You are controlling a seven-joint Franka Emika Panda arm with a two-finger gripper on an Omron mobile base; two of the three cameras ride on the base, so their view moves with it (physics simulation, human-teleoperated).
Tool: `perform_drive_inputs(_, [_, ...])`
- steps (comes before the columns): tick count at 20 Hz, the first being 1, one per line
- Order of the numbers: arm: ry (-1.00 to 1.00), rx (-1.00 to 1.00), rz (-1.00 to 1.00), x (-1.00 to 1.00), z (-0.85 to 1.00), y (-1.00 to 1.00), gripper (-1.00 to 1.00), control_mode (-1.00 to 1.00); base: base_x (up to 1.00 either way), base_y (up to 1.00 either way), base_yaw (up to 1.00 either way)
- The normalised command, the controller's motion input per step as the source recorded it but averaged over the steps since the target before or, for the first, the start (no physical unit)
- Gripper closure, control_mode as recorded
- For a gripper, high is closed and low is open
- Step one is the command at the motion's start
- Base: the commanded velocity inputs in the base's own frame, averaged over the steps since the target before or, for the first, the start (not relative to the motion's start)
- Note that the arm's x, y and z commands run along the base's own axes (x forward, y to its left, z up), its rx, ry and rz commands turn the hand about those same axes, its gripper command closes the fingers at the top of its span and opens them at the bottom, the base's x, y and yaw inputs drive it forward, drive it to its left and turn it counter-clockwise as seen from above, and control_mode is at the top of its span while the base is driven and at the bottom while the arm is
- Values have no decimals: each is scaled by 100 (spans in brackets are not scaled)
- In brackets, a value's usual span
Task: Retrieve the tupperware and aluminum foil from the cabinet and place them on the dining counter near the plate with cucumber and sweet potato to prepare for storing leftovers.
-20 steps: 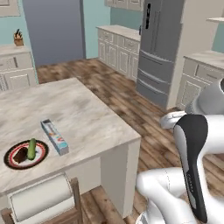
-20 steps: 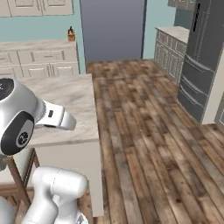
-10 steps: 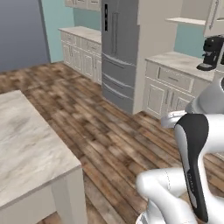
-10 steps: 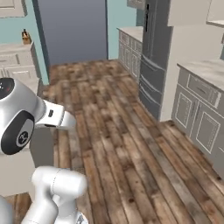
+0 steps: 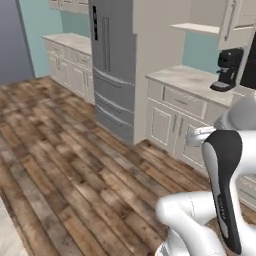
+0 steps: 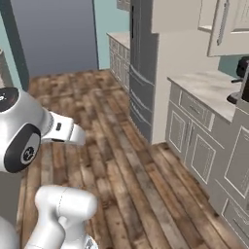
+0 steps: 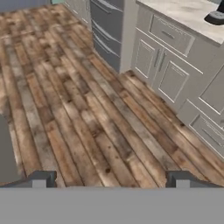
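Left base view: a wood-plank floor [image 5: 65, 165] runs past a grey refrigerator [image 5: 112, 65] to white panelled drawer units under a marbled bench [image 5: 192, 80], which carries a black coffee machine [image 5: 227, 70]. An open wall shelf [image 5: 202, 27] hangs above.

Right base view: the same floor, refrigerator [image 6: 143, 68] and bench [image 6: 209, 90].

Hand view: the end effector [image 7: 111, 179] hangs released, fingertips wide apart and empty, above the floor. Where the tupperware and foil are cannot be told.
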Motion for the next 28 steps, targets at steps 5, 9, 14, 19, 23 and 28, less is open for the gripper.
perform_drive_inputs(5, [0,0,0,0,0,0,-100,100,100,0,-10])
perform_drive_inputs(9, [0,0,0,0,0,0,-100,100,100,0,-15])
perform_drive_inputs(14, [0,0,0,0,0,0,-100,100,100,-4,-22])
perform_drive_inputs(19, [0,0,0,0,0,0,-100,100,100,-9,-28])
perform_drive_inputs(23, [0,0,0,0,0,0,-100,100,100,-15,-35])
perform_drive_inputs(28, [0,0,0,0,0,0,-100,100,100,-16,-41])
